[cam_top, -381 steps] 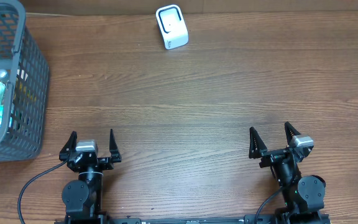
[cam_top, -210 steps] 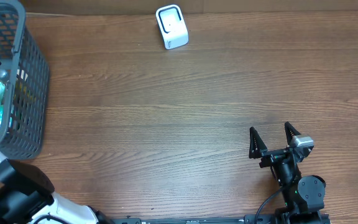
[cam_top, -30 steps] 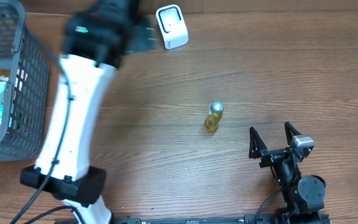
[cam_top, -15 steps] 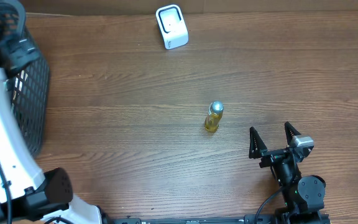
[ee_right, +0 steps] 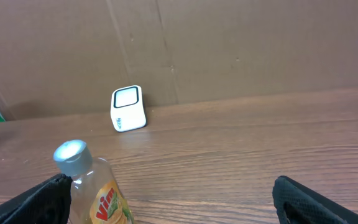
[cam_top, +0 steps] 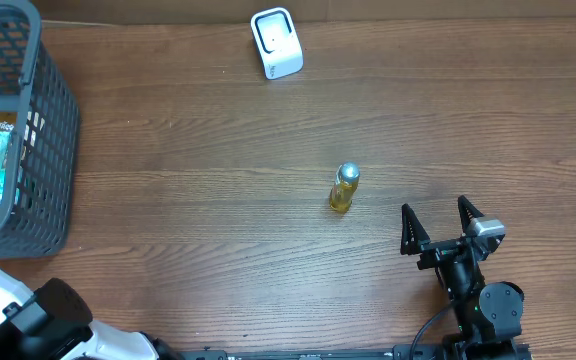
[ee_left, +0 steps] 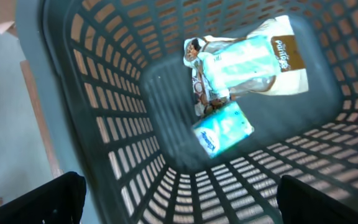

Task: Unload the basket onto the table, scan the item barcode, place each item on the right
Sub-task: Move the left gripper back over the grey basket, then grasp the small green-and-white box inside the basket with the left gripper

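The bottle point(cam_top: 343, 189) stands upright near the middle of the table point(cam_top: 198, 150), with bare wood on all its sides. It has yellow liquid inside and a grey cap, and nothing touches it. The scanner point(cam_top: 276, 43) is well beyond the bottle and a little to the left, close to the far edge of the table. A cardboard wall point(ee_right: 229, 50) rises just behind that edge. Between the bottle and the scanner there is only wood, so the way is open.

The right gripper point(cam_top: 433, 215) rests near the bottle, to its right and nearer to the front edge. Its two fingers stand wide apart and hold nothing. In its wrist view the bottle is low on the left, just beside the left finger but not between the fingers.

The basket point(cam_top: 53, 150) is far to the left of the bottle, at the left edge of the table, and part of it goes out of the overhead picture. It is grey, with walls of open grid. Inside lie a pale teal packet point(ee_left: 238, 62), a white bag with a brown label point(ee_left: 284, 56) partly under it, and a smaller blue packet point(ee_left: 224, 129) just beside them, all on the bottom. I cannot tell what the small dark thing between them is.

The left gripper point(ee_left: 179, 186) looks down into the basket. Its fingers are wide apart and empty, and they are above the packets, not touching them. In the overhead view only a part of the left arm point(cam_top: 38, 320) shows, at the front left corner, far from the bottle.
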`<action>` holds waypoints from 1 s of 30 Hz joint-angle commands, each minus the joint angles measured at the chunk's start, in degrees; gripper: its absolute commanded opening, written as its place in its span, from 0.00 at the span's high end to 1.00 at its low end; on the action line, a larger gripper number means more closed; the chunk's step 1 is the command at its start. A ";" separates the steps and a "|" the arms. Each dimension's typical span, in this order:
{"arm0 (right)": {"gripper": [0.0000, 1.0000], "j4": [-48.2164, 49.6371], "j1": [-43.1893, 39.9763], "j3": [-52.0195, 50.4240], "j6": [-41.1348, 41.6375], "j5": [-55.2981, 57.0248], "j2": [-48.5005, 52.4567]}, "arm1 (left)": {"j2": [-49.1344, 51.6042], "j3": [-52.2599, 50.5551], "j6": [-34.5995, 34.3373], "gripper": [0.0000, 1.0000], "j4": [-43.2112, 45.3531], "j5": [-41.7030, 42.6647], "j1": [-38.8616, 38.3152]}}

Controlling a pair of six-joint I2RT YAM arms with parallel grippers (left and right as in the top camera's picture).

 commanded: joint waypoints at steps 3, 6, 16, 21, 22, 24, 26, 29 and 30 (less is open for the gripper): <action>0.00 0.13 -0.26 -0.59 0.22 0.33 -0.46 | -0.74 -8.13 1.55 0.01 3.87 1.31 0.20; 0.00 0.13 -0.26 -0.59 0.22 0.31 -0.46 | -0.72 -13.44 2.67 0.00 7.52 1.49 0.20; 0.00 0.13 -0.26 -0.59 0.22 0.31 -0.46 | -0.63 -26.80 10.38 0.01 19.56 7.08 0.17; 0.00 0.13 -0.26 -0.59 0.22 0.31 -0.46 | -0.63 -29.31 12.37 0.01 22.56 8.81 0.17; 0.00 0.13 -0.26 -0.59 0.22 0.31 -0.46 | -0.63 -29.90 13.22 0.00 22.97 9.35 0.15; 0.00 0.13 -0.26 -0.59 0.22 0.31 -0.46 | -0.63 -31.12 14.23 0.00 23.91 9.84 0.15; 0.00 0.13 -0.26 -0.59 0.22 0.33 -0.46 | -0.63 -32.81 14.23 0.01 25.38 9.90 0.17; 0.00 0.13 -0.26 -0.59 0.22 0.31 -0.46 | -0.63 -35.71 14.25 0.01 28.00 9.90 0.17; 0.00 0.13 -0.26 -0.59 0.22 0.31 -0.46 | -0.63 -36.89 14.45 0.01 29.16 9.92 0.17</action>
